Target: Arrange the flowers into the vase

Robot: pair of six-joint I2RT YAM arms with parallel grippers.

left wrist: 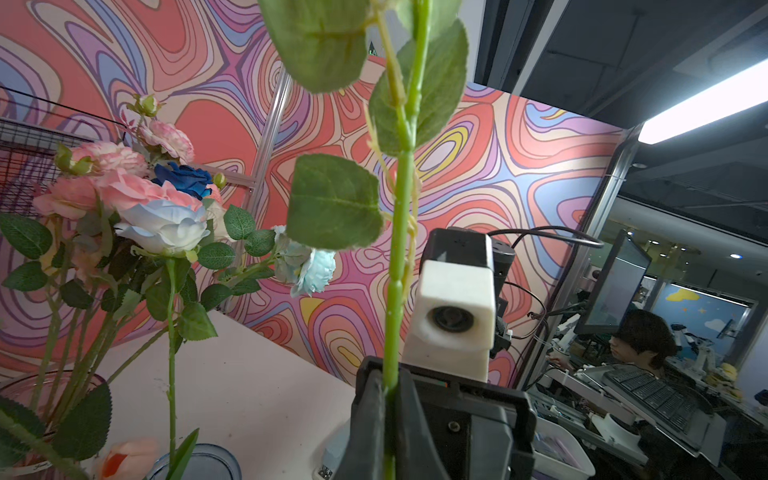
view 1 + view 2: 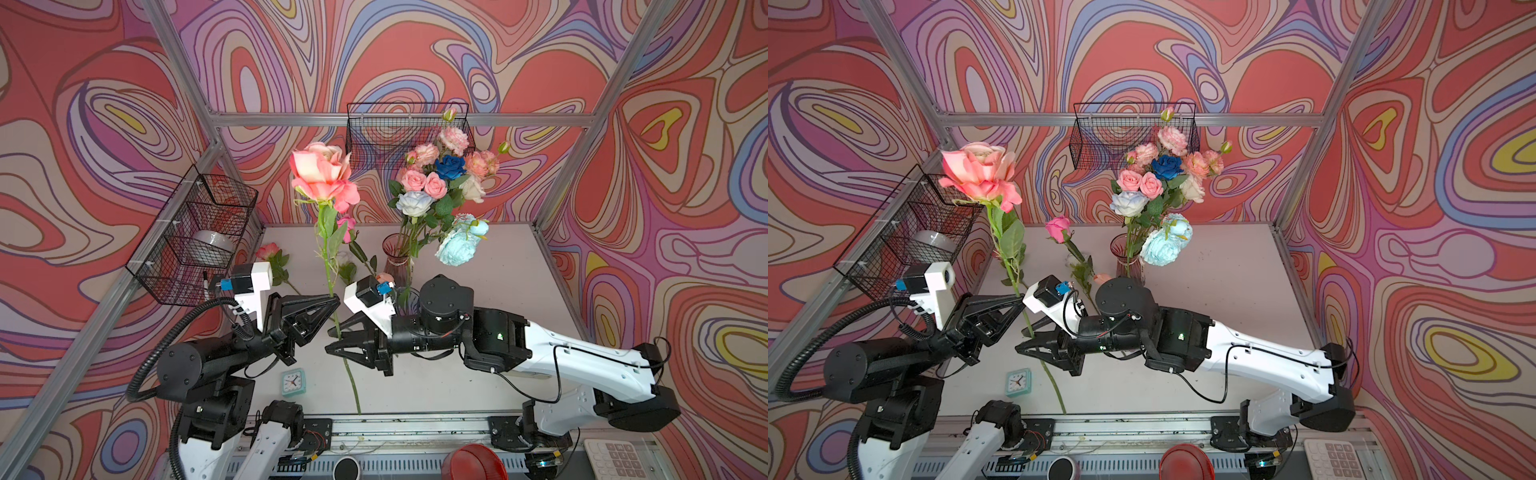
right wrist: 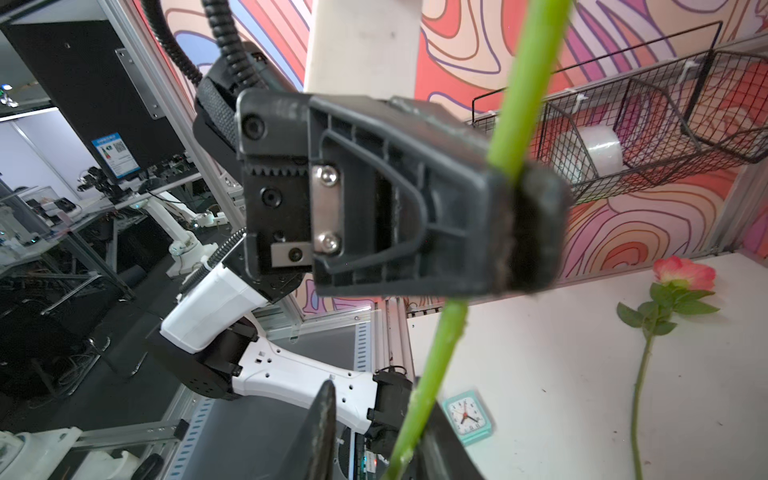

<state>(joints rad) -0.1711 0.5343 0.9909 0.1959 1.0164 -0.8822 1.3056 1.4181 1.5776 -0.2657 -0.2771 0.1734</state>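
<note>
I clenched the pink rose (image 2: 322, 174) stem in the left gripper (image 2: 334, 300) for a likely handover; the right gripper (image 2: 328, 341) straddled it, grasp unclear.

Bare tabletop (image 2: 498, 266) right of the vase (image 2: 395, 254); dense bouquet (image 2: 432, 183) over its mouth.

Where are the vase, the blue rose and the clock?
Vase (image 2: 394, 258): in a top view, on its glass body.
Blue rose (image 2: 450, 166): in a top view, on its petals.
Clock (image 2: 294, 381): in a top view, on its face.
</note>
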